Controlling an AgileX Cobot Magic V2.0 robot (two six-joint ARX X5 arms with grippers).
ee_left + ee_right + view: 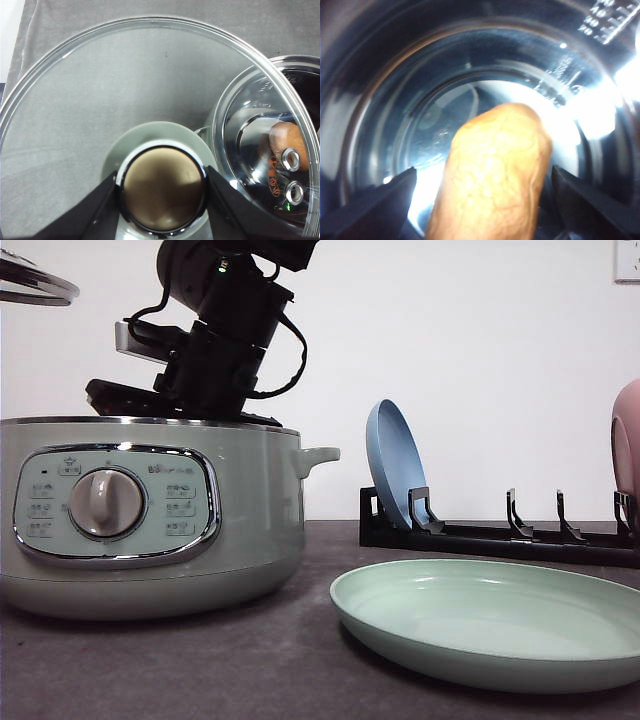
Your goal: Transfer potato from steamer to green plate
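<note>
inside the steamer (pixel 150 510) the potato (pixel 492 175) is seen standing between the spread fingers (pixel 375 205) of the right gripper (pixel 485 210), and whether the pads touch it cannot be told. up and to the steamer's left, the glass lid (pixel 90 85) is held by its knob (pixel 162 195), which is clamped by the left gripper (pixel 162 200). just to the steamer's right the green plate (pixel 490 625) is laid flat on the table (pixel 200 670), and behind it a blue plate (pixel 395 475) is propped in a black rack (pixel 500 535).
</note>
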